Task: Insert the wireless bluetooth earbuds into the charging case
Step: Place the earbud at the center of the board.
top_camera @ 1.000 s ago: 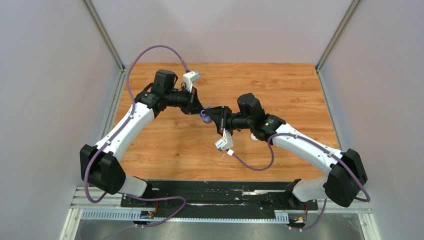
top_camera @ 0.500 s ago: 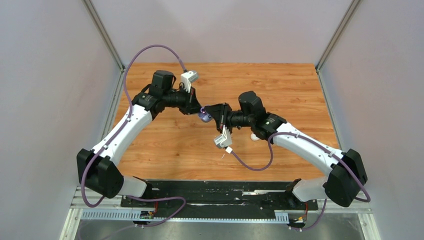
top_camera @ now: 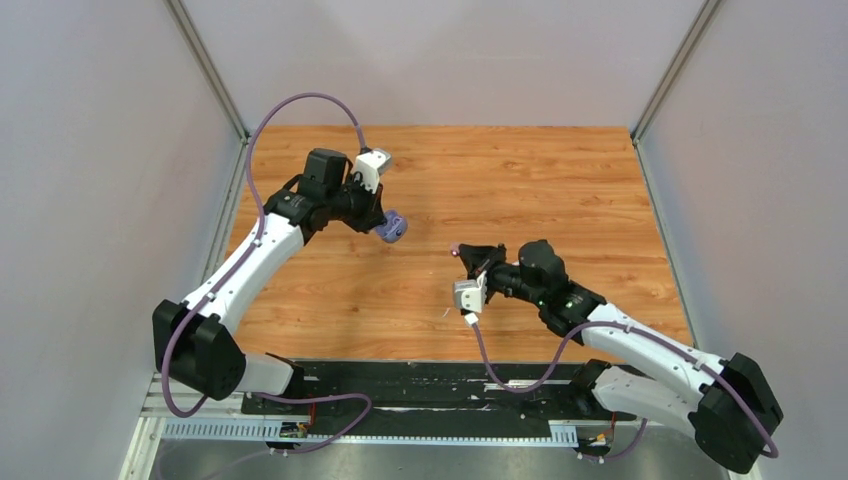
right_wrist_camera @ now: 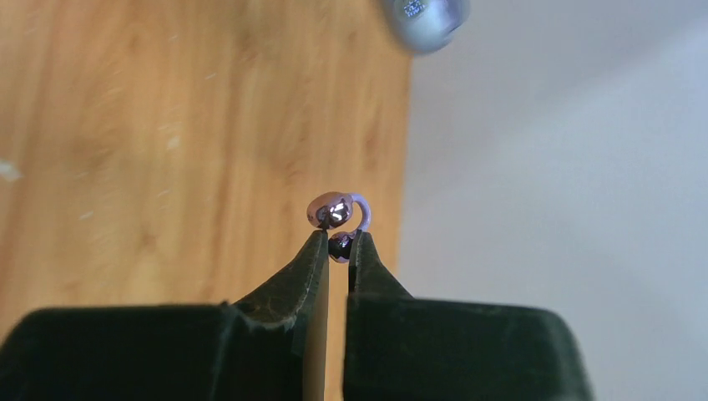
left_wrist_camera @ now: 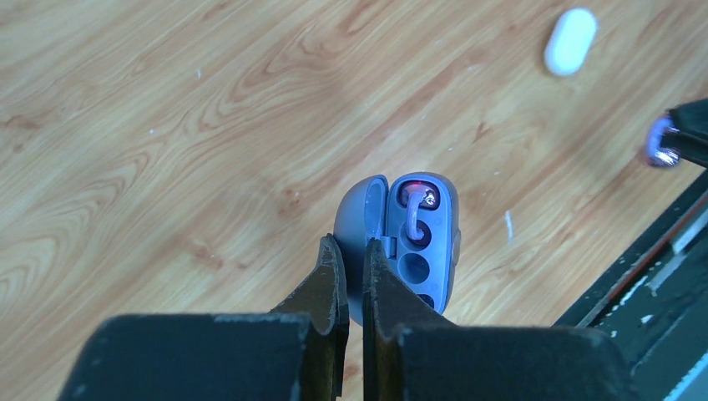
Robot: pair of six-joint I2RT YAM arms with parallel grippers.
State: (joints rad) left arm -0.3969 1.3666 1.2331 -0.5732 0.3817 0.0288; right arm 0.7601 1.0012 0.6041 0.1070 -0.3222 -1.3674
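Between the tips of your left gripper (left_wrist_camera: 351, 248), which are drawn in narrow, sits the lid of the open purple charging case (left_wrist_camera: 422, 251). It is held clear of the table (left_wrist_camera: 167, 125) with its recesses to the right of the fingers.

One seated earbud (left_wrist_camera: 415, 197) fills the recess farthest from those fingertips. The recesses nearer them look empty, and the nearest is partly hidden by the finger.

Your right gripper (right_wrist_camera: 336, 240) is pinched on a purple earbud (right_wrist_camera: 334, 210). The glossy bead and its lilac loop stand just beyond the tips. The two grippers are well apart, and from the right wrist the case shows only as a blur far ahead of the fingers.

A white oval case (left_wrist_camera: 570, 40) lies on the table far beyond the left fingertips and has no part in this step.

Step in hand, as judged: carry the held bud away from the case. When it later goes to a free recess:

- Hold the left arm steady with the case mouth facing the right arm.
- Bring the bud in along the recess axis, not across it, since the target lies close to the left fingers and a slanted approach could knock them.
- Check the loop's orientation against the seated bud before pressing.
- Part the right fingers only a little, and only once the bud is seated, because a bud this small and glossy may stick to a finger and lift out.
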